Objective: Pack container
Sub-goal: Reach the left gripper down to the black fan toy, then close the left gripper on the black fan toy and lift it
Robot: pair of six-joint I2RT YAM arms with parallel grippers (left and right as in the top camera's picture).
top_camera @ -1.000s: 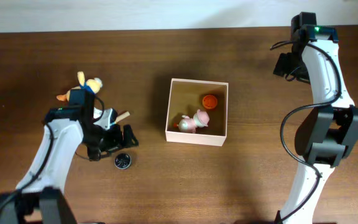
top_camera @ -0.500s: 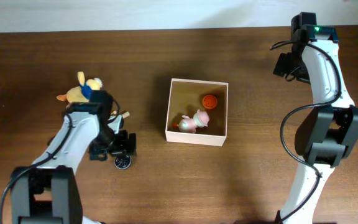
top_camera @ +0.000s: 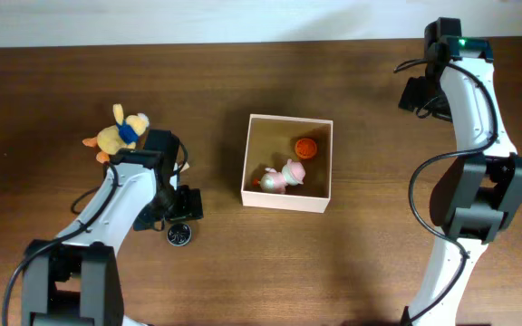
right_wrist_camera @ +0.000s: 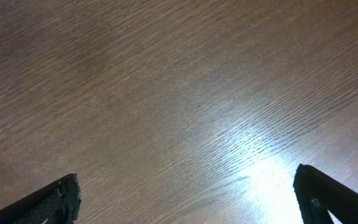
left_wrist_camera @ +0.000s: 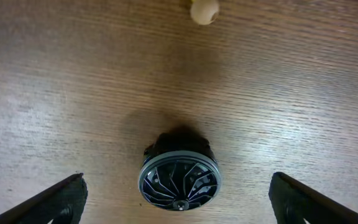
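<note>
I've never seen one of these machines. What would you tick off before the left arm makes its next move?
1. Left pincer open wide: ok.
2. Black finned wheel centred between its fingers: ok.
3. Wheel lies free on the table, nothing touching it: ok.
4. Container has bare floor beside the pink toy and orange piece: ok.
5. Right pincer open, far from the container: ok.
6. Yellow plush packed: not ok, it lies outside the container.
</note>
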